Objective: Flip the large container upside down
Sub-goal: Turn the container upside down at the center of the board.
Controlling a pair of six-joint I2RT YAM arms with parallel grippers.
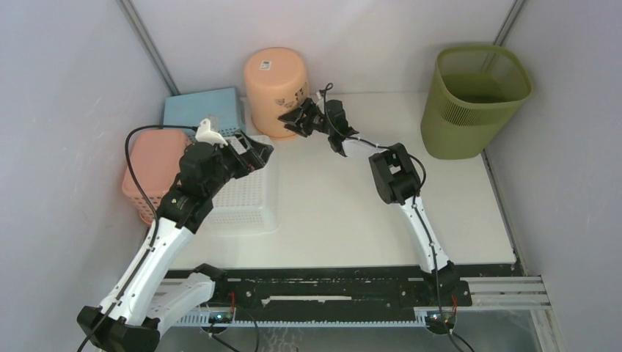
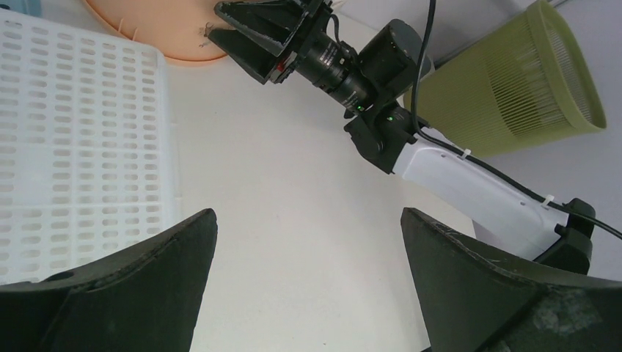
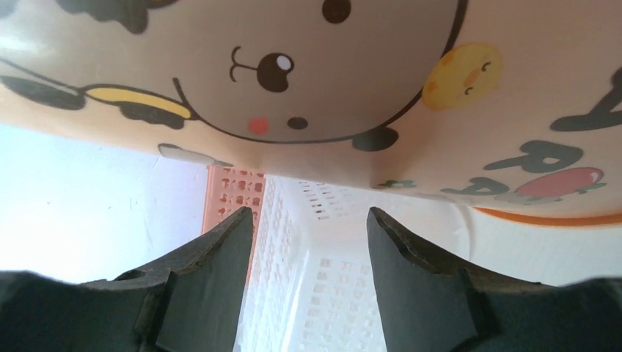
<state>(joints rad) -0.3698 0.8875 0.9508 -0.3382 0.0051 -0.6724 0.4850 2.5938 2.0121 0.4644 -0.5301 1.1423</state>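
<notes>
Two black two-finger claws show, and neither holds anything. The tall olive-green plastic waste bin with a mesh upper band (image 1: 460, 132) stands upright at the far right corner of the white table (image 1: 330, 213), its open mouth facing up, close to the right wall and well apart from both arms. The right gripper (image 1: 288, 122) reaches to the far middle of the table, just beside the lower wall of the round peach plastic bucket with cartoon print (image 1: 273, 77), which stands with its closed flat end up. From the right wrist camera, its fingers (image 3: 213, 257) stand moderately apart with only open space between them, the bucket's printed face filling the view just past the tips; whether a tip touches the bucket cannot be told. The left gripper (image 1: 257, 152) hangs over the far edge of the white perforated plastic basket (image 1: 242, 202), jaws spread wide with bare table seen between them from its wrist camera. Behind the white basket sits a light-blue rectangular box (image 1: 202, 108), and a pink perforated basket (image 1: 150, 165) lies at the far left.
</notes>
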